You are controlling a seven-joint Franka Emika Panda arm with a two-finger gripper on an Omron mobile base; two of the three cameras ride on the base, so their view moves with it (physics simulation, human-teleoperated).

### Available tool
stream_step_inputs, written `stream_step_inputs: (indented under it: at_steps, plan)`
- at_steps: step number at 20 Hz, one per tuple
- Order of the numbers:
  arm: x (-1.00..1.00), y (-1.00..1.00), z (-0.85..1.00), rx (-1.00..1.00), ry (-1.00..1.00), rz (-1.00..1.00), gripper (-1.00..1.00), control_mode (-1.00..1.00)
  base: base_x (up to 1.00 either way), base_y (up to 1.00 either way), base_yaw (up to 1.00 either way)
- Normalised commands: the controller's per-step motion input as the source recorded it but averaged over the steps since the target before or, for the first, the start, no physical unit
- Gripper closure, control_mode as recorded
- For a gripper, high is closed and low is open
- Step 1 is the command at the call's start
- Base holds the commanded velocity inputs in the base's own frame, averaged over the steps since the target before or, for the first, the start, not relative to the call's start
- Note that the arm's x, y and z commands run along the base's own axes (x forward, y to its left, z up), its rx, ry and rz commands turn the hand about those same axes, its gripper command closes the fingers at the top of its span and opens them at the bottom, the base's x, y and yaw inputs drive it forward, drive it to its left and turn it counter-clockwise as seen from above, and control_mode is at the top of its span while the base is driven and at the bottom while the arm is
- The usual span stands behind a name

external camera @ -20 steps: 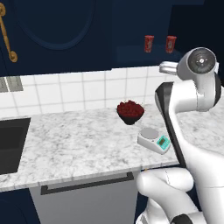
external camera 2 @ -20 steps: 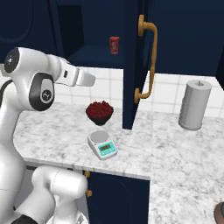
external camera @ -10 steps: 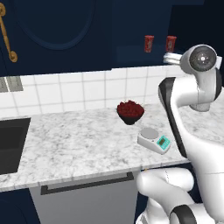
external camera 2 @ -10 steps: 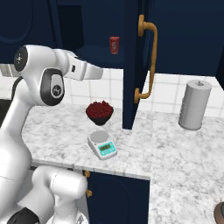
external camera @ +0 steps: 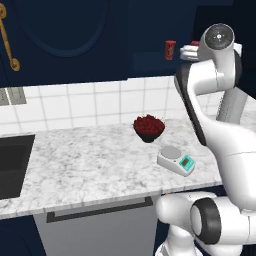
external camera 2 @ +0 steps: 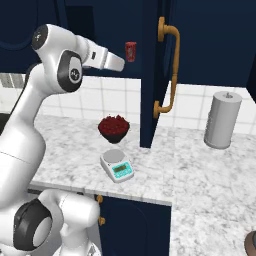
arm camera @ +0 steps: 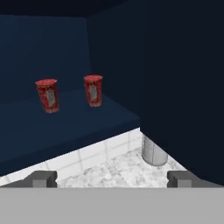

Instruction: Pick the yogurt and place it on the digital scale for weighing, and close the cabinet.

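Observation:
Two red yogurt cups stand side by side on the shelf of the open navy cabinet [arm camera: 39, 127]: one [arm camera: 47, 95] on the left, its twin [arm camera: 93, 90] to its right. One yogurt cup [external camera: 170, 49] [external camera 2: 130, 51] also appears in the base views. My gripper [arm camera: 110, 179] [external camera 2: 121, 64] [external camera: 184, 52] is raised to shelf height, short of the cups, open, with nothing between its fingers. The digital scale [external camera: 176, 160] [external camera 2: 116, 166] sits on the counter below, its plate bare. The cabinet door [external camera 2: 152, 75] with its gold handle [external camera 2: 170, 65] stands open.
A dark bowl of red berries [external camera: 149, 127] [external camera 2: 113, 127] sits just behind the scale. A grey paper-towel roll [external camera 2: 221, 120] [arm camera: 153, 153] stands on the counter to the right of the open door. The sink [external camera: 12, 165] is at the far left.
The arm has lifted the hand from mid-height up to the shelf's level and swung it closer to the open cabinet. The jaws stay wide apart.

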Motion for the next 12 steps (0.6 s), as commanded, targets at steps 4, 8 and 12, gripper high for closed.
stream_step_inputs:
  at_steps: [4, 8, 12]
  plan:
    - [0.36, -0.20, 0.00, 0.00, -0.04, 0.00, -1.00, -1.00, 0.00, 0.00, 0.00]
    - [0.34, -0.29, 0.00, 0.00, 0.00, 0.00, -1.00, -1.00, 0.00, 0.00, 0.00]
    - [0.46, -0.33, -0.01, 0.00, 0.00, 0.00, -1.00, -1.00, 0.00, 0.00, 0.00]
